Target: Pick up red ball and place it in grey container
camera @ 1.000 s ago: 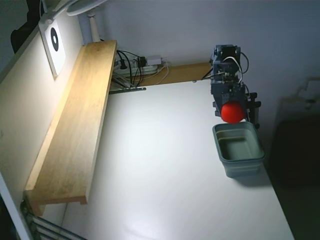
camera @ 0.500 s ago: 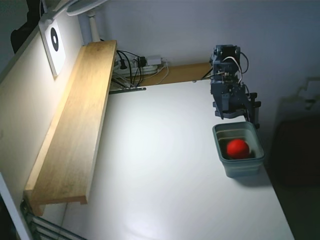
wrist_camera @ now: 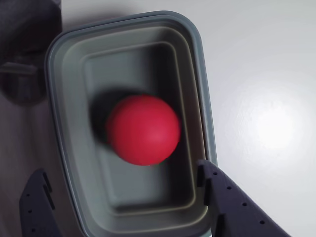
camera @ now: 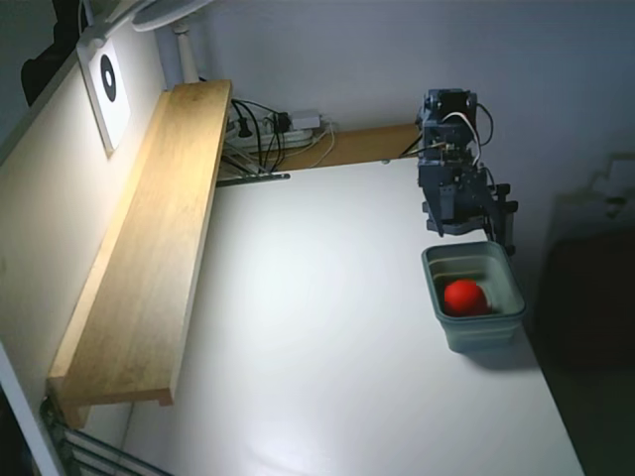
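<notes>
Ball [wrist_camera: 143,129], red: inside grey tub [wrist_camera: 197,74], on tub floor, near right edge of table [camera: 327,347] in fixed view. Gripper [wrist_camera: 123,190]: spread wide, empty, above tub, ball w/ no contact.

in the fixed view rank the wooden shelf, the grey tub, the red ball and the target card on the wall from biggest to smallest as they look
1. wooden shelf, by far the largest
2. grey tub
3. target card, a bit smaller than the tub, though seen at a slant, so unsure
4. red ball, smallest
</notes>
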### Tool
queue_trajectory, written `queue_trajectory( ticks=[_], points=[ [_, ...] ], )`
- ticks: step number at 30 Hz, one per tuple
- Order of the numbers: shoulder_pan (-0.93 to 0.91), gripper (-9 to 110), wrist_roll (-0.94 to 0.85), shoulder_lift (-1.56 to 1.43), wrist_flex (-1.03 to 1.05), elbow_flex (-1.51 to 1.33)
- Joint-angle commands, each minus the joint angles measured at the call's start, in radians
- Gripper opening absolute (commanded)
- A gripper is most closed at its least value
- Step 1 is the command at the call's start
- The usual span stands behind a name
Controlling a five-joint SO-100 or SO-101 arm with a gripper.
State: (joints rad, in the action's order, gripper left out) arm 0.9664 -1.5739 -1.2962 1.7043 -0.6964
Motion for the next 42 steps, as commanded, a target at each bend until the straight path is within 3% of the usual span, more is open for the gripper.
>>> queue_trajectory(
  ticks=[1,19,42],
  points=[
    [-0.005,38,0.003,-0.025,0.01,0.043],
    [-0.234,31,0.003,-0.142,0.015,-0.06],
    [-0.778,17,0.003,-0.42,0.026,-0.305]
  ],
)
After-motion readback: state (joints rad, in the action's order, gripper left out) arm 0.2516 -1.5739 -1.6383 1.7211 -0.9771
